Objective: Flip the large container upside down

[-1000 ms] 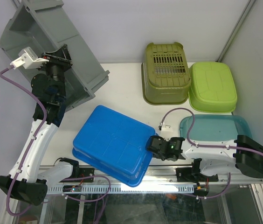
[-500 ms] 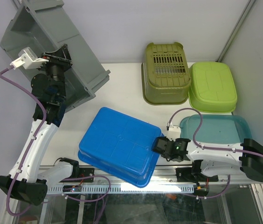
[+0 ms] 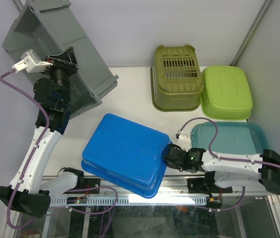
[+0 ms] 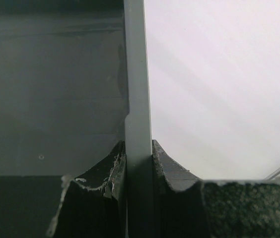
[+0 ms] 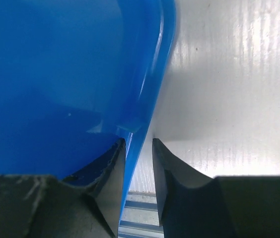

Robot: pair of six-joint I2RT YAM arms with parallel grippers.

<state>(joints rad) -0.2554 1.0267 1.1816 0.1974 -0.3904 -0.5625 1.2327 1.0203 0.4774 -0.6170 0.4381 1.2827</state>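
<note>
1. At upper left of the top view, your left gripper (image 4: 139, 148) is clenched on the wall of the tilted grey bin (image 3: 75, 34).
2. Lower centre, the blue container (image 3: 125, 148) lies bottom-up on the worktop (image 3: 130, 94).
3. Your right gripper (image 5: 139, 144) loosely straddles its right rim, unclamped.

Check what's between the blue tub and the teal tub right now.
In the top view, the right gripper, straddling the blue tub at its rim, and its looping cable lie before the teal tub.

The overhead camera looks down from behind the arms across the whole table (image 3: 130, 89); the left wrist camera sits tight against the grey bin (image 4: 55, 99) wall; the right wrist camera hugs the blue tub (image 5: 55, 74) rim; both spots also show overhead.
</note>
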